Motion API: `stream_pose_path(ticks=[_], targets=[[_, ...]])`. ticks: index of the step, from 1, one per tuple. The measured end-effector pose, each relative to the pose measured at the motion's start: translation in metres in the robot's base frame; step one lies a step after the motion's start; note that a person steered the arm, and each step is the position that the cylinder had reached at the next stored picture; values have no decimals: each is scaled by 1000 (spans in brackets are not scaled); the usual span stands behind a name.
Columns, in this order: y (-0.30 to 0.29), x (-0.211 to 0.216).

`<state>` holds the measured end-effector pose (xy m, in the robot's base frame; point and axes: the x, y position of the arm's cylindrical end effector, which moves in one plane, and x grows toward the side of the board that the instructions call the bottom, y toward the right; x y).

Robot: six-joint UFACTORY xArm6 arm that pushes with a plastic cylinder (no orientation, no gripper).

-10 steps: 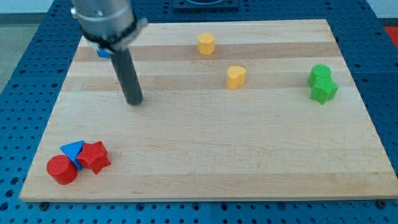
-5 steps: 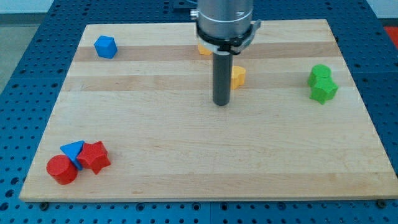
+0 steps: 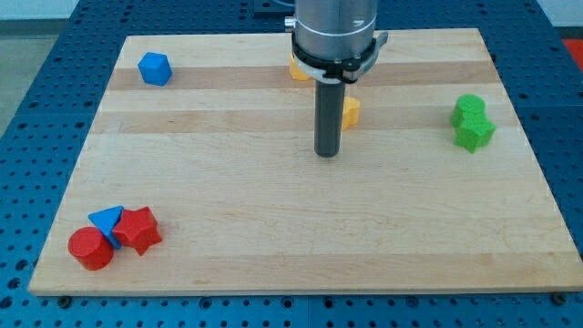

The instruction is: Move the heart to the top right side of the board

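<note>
The yellow heart block (image 3: pixel 350 111) lies on the wooden board (image 3: pixel 301 219) right of centre near the view's top, and the rod hides its left part. My tip (image 3: pixel 327 153) rests on the board just below and left of the heart, close to it; whether they touch is unclear. A second yellow block (image 3: pixel 295 69) sits above the heart, mostly hidden behind the arm's body.
A blue block (image 3: pixel 154 68) lies at the view's top left. Two green blocks (image 3: pixel 472 122) sit together at the right edge. A red cylinder (image 3: pixel 90 248), a blue triangle (image 3: pixel 107 219) and a red block (image 3: pixel 138 229) cluster at the bottom left.
My tip swept from the left of the board to the right and now stands beside the heart, having crept slightly right in the last half second. The blocks have not moved.
</note>
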<state>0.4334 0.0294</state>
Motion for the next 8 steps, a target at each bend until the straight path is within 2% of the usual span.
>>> stream_pose_path(ticks=[1,2,4,5,6,8], targets=[[4,-33],[10,-37],[114,-82],[144,-90],[140,-78],[87,-21]])
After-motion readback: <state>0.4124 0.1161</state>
